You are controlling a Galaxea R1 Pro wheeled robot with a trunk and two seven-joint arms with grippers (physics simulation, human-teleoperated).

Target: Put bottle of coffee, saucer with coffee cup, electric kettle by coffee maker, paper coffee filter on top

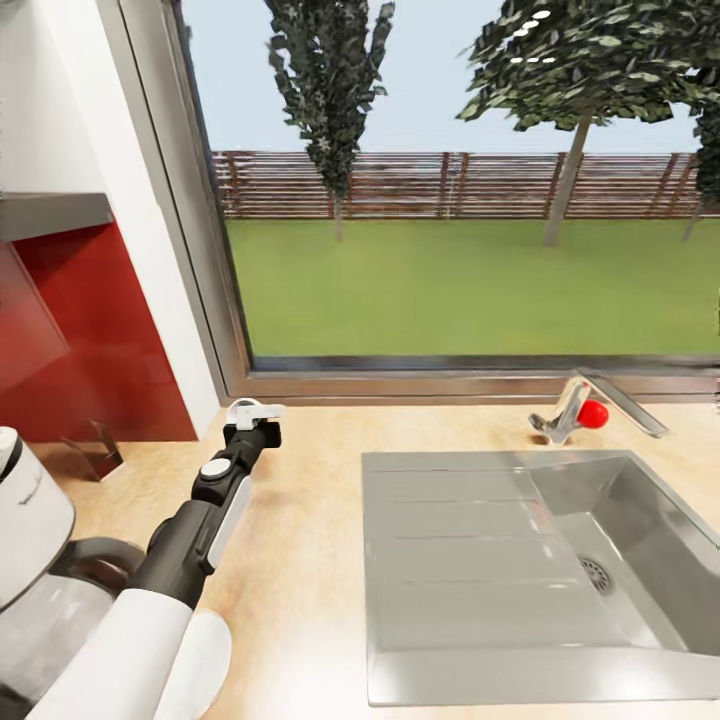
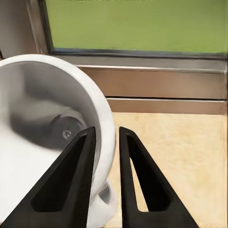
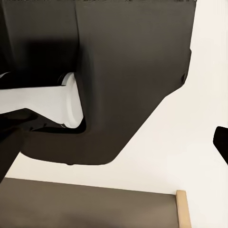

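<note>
My left gripper (image 1: 252, 410) reaches out over the wooden countertop (image 1: 300, 580) near the window sill, shut on the rim of a white coffee cup (image 1: 246, 408). In the left wrist view the cup (image 2: 47, 109) is tilted with its inside facing the camera. Its wall sits pinched between the two black fingers (image 2: 71, 180) of the left gripper (image 2: 107, 130). At the lower left edge of the head view stands a white-topped appliance with a glass jug and dark handle (image 1: 40, 570), likely the coffee maker.
A steel sink (image 1: 470, 600) with a drainboard fills the right of the counter, and a faucet with a red knob (image 1: 592, 414) stands behind it. A red wall panel (image 1: 90, 330) and a small dark stand (image 1: 95, 447) are at the left. The right wrist view faces the robot's dark body (image 3: 118, 71).
</note>
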